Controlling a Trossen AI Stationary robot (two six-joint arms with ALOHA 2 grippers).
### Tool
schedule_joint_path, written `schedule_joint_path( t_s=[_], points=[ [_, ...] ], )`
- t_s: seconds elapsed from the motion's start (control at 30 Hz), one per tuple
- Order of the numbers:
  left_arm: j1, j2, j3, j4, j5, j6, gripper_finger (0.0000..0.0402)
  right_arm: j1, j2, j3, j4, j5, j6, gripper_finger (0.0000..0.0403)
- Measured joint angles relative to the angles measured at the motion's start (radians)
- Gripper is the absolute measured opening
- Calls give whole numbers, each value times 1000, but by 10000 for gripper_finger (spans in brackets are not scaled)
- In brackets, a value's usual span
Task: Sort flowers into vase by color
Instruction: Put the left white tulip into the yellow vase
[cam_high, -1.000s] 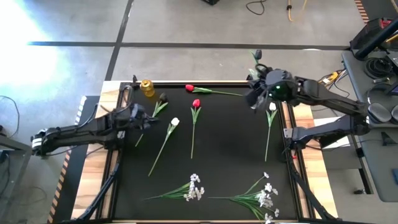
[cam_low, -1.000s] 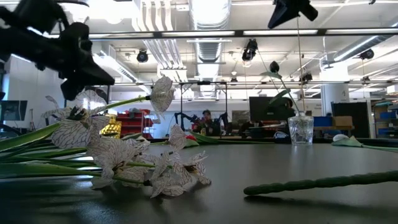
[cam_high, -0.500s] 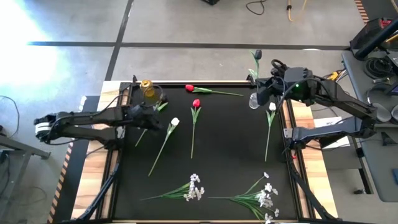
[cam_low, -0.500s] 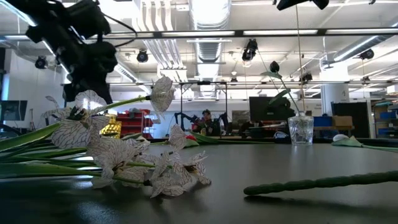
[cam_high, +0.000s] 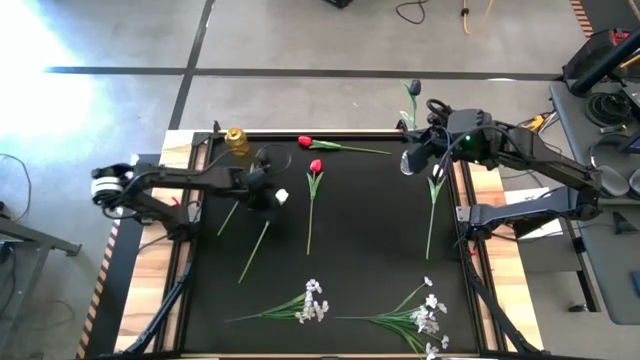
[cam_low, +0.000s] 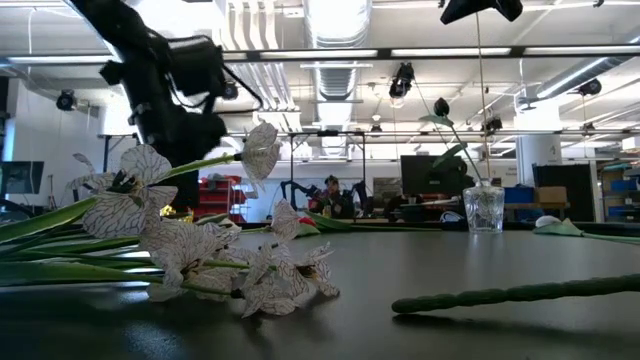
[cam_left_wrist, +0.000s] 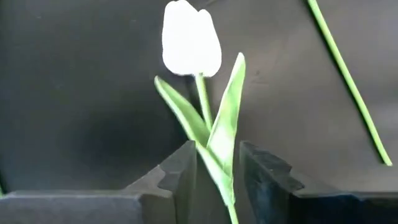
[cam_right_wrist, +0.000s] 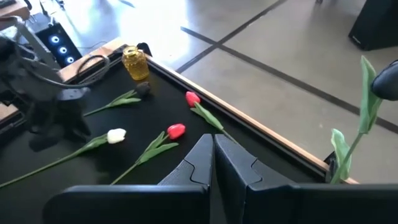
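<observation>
Overhead view and near left wrist view share the white tulip (cam_high: 282, 197)

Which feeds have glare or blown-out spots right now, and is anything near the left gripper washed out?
High view: strong glare on the floor at upper left, the table mat evenly lit. Left wrist view: the white tulip head ahead of the left gripper is overexposed, with no petal detail. Low view: bright ceiling lights leave the left arm a dark silhouette. Right wrist view: sunlit floor is blown out.

Flowers lie flat on the black mat: white tulip (cam_high: 282, 197), two red tulips (cam_high: 316, 167) (green stems), white-blossom sprays (cam_high: 314, 301) at the near edge. Dark tulip (cam_high: 415, 88) stands upright in the clear vase (cam_low: 484, 210).
</observation>
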Motion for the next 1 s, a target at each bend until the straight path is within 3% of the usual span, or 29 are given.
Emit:
schedule_joint_path(
  t_s=[0.27, 0.53, 0.7, 0.8, 1.0],
  points=[
    [0, 163, 86, -38, 0, 41, 122, 0, 11, 0, 0, -7, 0, 9],
    [0, 223, 107, -51, 0, 46, 75, 0, 21, 0, 0, -8, 15, 9],
    [1, 200, 95, -62, -3, 54, 12, 0, 21, 0, 1, -10, 23, 9],
    [1, 158, 98, -91, -11, 67, 7, 0, 22, 0, 3, -10, 24, 9],
    [16, -3, 132, -103, -124, 52, 2, 0, 23, 0, 5, -9, 24, 9]
  ],
)
